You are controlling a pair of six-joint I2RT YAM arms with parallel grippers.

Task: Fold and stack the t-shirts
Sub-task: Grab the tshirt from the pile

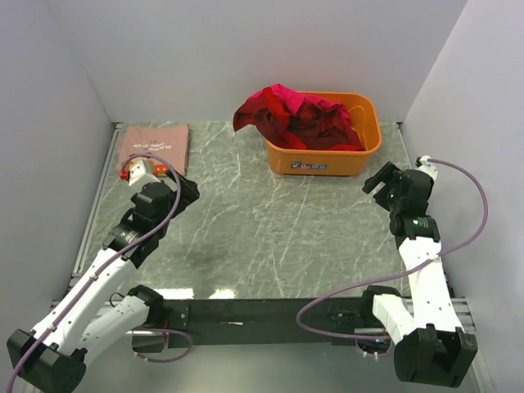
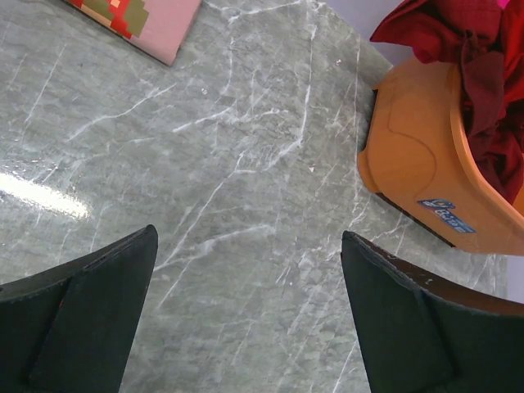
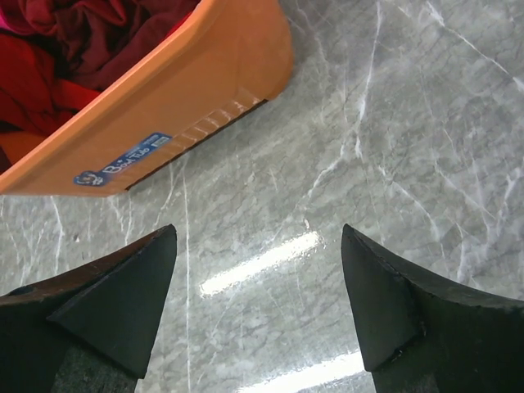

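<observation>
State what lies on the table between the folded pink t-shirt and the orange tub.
Nothing: bare table separates pink t-shirt from orange tub, per top view.

- The left arm (image 1: 98, 278) and right arm (image 1: 426, 282) both have white shells over black joints, and chunky black bases.
- A thin purple cable (image 1: 486, 205) trails back from each hand.
- The t-shirt's print shows as orange patches beside the left gripper's white part.
- The fingers (image 2: 90, 327) are matte black wedges.
</observation>
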